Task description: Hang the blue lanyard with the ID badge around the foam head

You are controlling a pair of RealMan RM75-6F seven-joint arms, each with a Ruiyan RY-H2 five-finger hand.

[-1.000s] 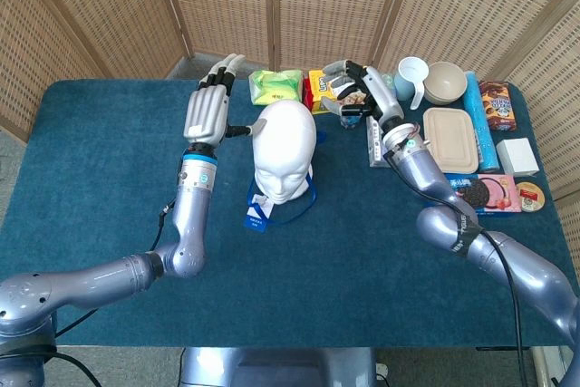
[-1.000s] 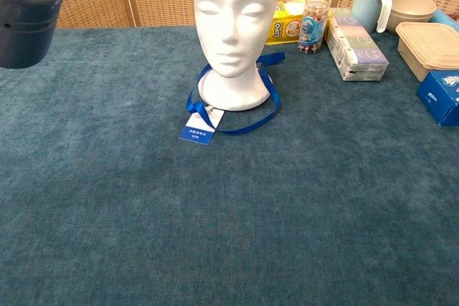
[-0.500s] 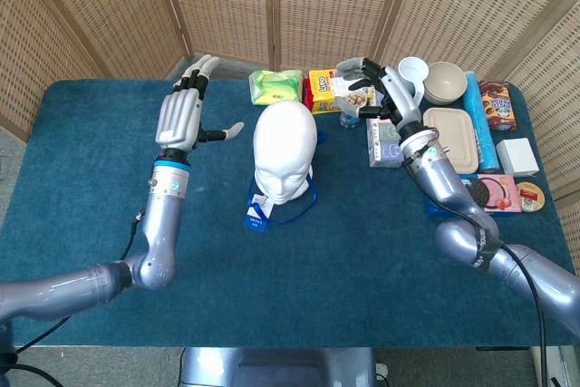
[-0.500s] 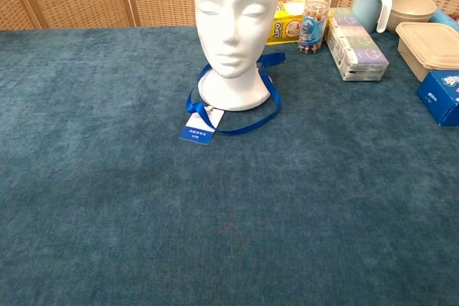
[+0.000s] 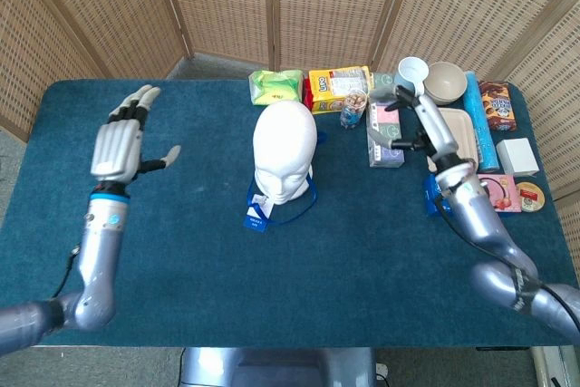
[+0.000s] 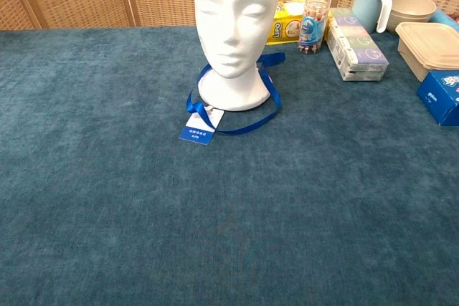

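A white foam mannequin head [image 5: 285, 151] is seen standing upright near the middle of the dark teal carpeted tabletop [image 5: 299, 269], its face turned toward the robot. The blue ribbon lanyard [image 6: 267, 102] is looped around the round base of the foam head and lies flat on the tabletop, encircling the neck. Its small blue-and-white ID badge [image 6: 198, 132] is laid on the cloth just in front of the base, toward the robot's left, touching the loop.

The left robot hand [image 5: 124, 140] is held raised well to the left of the foam head, thumb side turned toward it, with the fingers straight and spread and the thumb stuck out sideways; nothing is held in it. The right robot hand [image 5: 422, 122] is raised on the far side of the head, over the cluster of items at the right rear of the tabletop. It is viewed nearly edge-on, so the lie of its fingers is hard to make out; it appears to be extended with nothing held.

Behind the foam head, a yellow snack box [image 6: 286, 21] and a small clear cup of coloured items [image 6: 313, 26] are seen, with a pastel rectangular tissue box [image 6: 356, 43] beside them. Further right, a pale blue mug [image 6: 371, 3], a beige bowl [image 6: 411, 8] and a beige lidded container [image 6: 432, 40] are grouped. Neither robot hand is shown in the chest view.
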